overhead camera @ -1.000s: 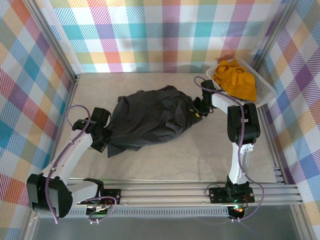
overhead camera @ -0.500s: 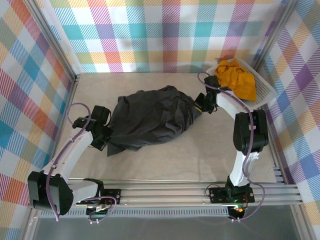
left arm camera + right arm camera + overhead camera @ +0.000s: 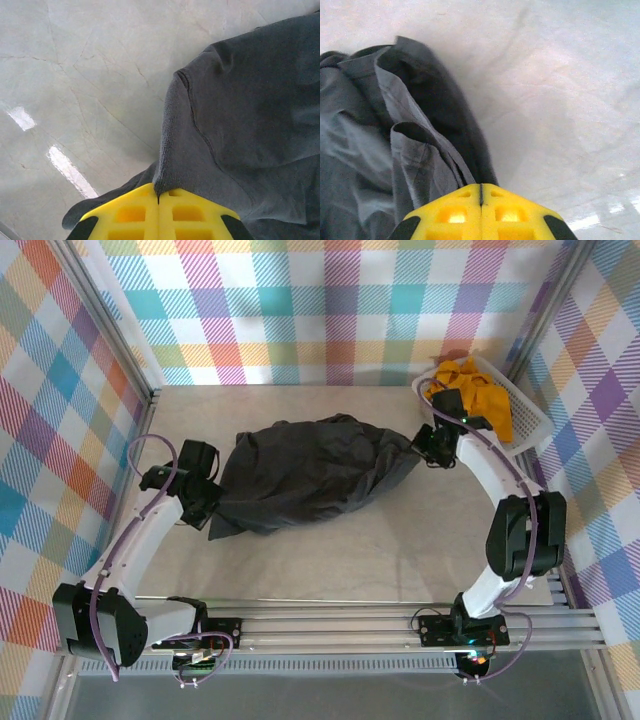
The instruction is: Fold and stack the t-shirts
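Left tool (image 3: 159,197) is clamped on one end of the crumpled charcoal fabric t-shirt (image 3: 310,475). Right tool (image 3: 481,187) is pinched shut on the opposite end.

I see a pale, marble-patterned table (image 3: 400,540). A crumpled black t-shirt (image 3: 300,475) lies across its middle, spread from left to right. A white lattice basket (image 3: 528,418) sits at the table's far right corner.

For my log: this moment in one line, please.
left gripper, right gripper: shut on black t-shirt | yellow t-shirt: in basket
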